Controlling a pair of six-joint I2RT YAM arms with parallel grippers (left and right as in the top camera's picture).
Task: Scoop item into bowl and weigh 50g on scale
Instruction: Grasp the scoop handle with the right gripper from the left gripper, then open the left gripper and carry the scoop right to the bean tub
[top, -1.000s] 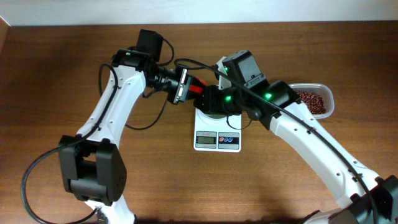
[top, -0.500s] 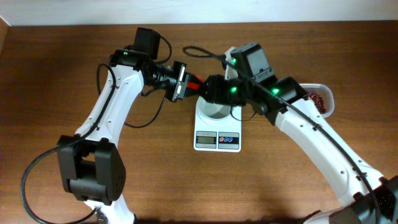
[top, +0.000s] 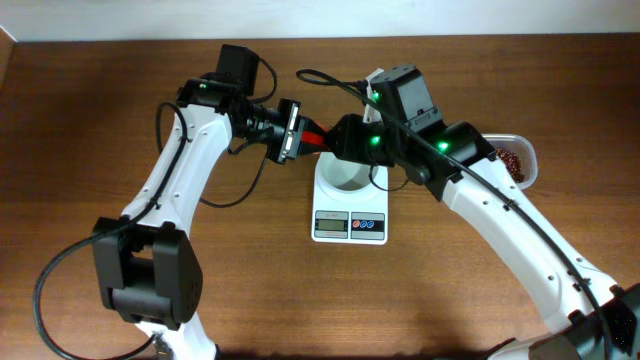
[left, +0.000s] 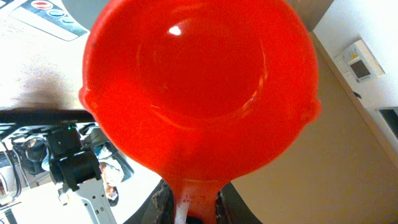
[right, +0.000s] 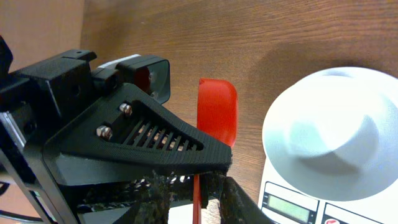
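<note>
My left gripper (top: 298, 132) is shut on the handle of a red scoop (top: 316, 139). In the left wrist view the empty scoop (left: 199, 81) fills the frame, its handle between the jaws (left: 189, 208). My right gripper (top: 338, 140) sits around the free end of the scoop's handle. In the right wrist view its fingers (right: 198, 199) lie on either side of the thin red handle, with a gap on one side. The white bowl (top: 338, 174) (right: 336, 130) stands empty on the scale (top: 350, 226) (right: 289, 208). The beans (top: 512, 163) lie at the far right.
The beans sit in a clear plastic tub (top: 527, 158), partly hidden by my right arm. Both arms meet just behind the bowl. A black cable (top: 320, 78) loops behind the grippers. The wooden table runs to a white wall at the back.
My right gripper has moved back until it meets the scoop held by my left gripper. The left arm has shifted only slightly.
</note>
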